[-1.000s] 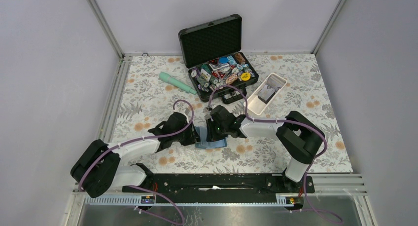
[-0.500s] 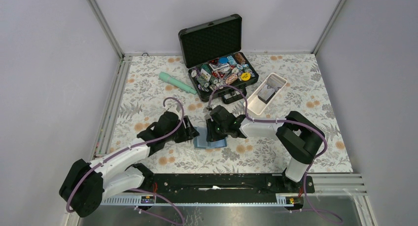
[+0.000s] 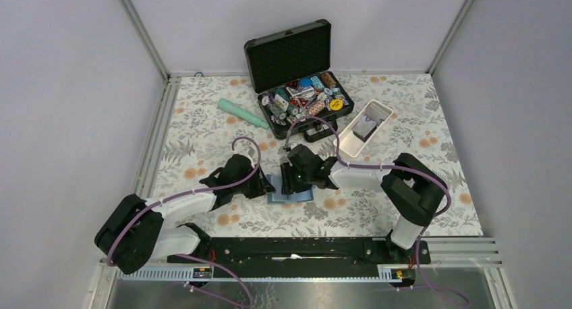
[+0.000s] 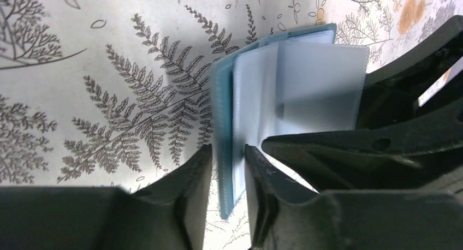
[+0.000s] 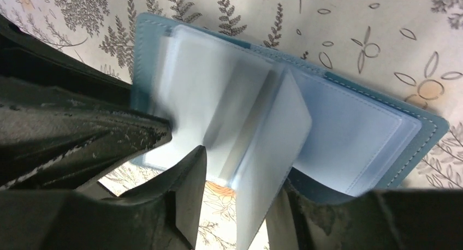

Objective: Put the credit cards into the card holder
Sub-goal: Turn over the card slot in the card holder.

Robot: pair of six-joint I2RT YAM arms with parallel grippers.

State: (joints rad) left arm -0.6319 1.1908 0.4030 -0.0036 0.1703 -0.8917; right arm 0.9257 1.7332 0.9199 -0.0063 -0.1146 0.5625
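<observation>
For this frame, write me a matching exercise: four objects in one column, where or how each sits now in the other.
Things:
1 card holder
2 black case
3 white tray
4 mint-green cylinder

States:
A lying flat, left of the case
B lid raised, at the far edge
C spread open, front centre
D right of the case, set at an angle

Pairs: 1-C, 2-B, 3-D, 4-A

Floral table (image 3: 202, 120) bears card holder (image 5: 360, 130), black case (image 3: 297, 59), white tray (image 3: 345, 149), mint cylinder (image 3: 241, 113).
</observation>
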